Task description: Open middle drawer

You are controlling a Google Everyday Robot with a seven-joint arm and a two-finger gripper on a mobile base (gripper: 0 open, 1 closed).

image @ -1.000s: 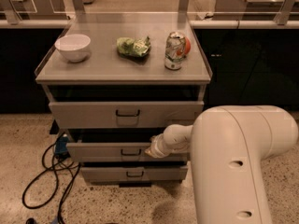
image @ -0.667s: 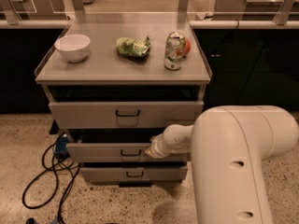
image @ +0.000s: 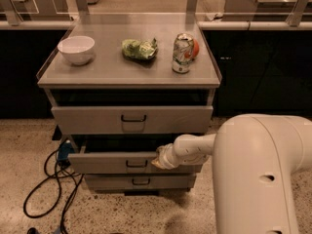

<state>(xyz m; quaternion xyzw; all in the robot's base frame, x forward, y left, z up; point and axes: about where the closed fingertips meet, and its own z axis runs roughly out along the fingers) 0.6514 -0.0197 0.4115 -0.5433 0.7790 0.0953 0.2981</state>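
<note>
Since a second ago the middle drawer has slid slightly further out; it stands partly open between the top drawer and the bottom drawer. The gripper sits against its front, just right of the black handle; whether it is clenched or released cannot be told. A bowl, green packet and can stand on the cabinet top.

Single camera, high and fairly near, looking down onto the cabinet front. Arm fills 4 o'clock. Gripper sits at 6 o'clock, against the middle drawer.
</note>
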